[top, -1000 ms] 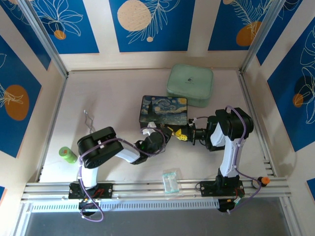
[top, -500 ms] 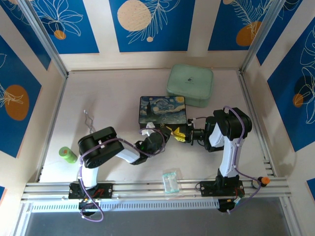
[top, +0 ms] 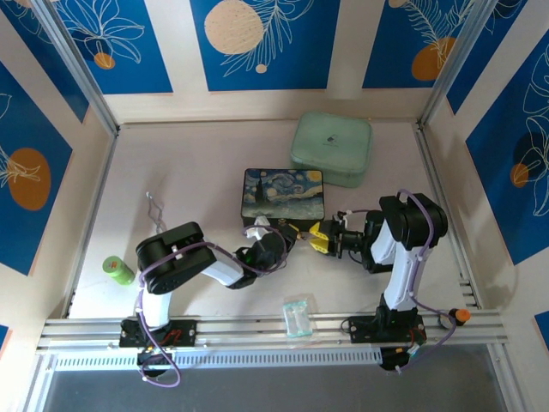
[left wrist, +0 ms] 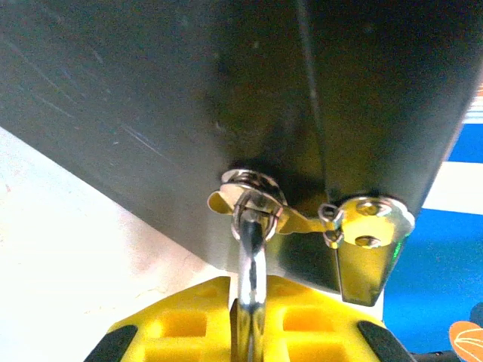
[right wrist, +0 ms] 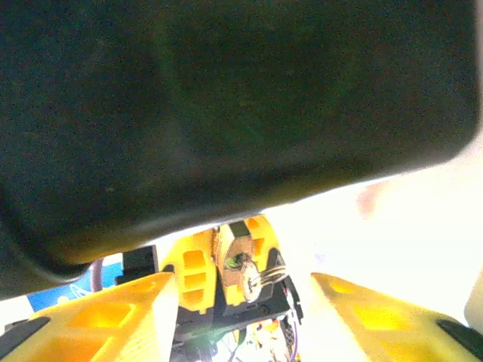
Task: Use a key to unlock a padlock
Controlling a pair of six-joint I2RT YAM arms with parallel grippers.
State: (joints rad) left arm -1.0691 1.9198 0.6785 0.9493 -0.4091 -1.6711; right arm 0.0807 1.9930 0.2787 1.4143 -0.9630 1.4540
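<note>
The right gripper (top: 319,239) has let go and drawn back to the right, its fingers now apart. The left gripper (left wrist: 249,332) stays clenched on the padlock (right wrist: 232,260), which hangs on the closed Starry Night box (top: 285,193); the key (right wrist: 266,277) sticks out of it.

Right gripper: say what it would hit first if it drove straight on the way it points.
Most likely the key sticking out of the padlock, which sits straight ahead of the open right gripper. Depth is hard to judge, but nothing shows in between.
</note>
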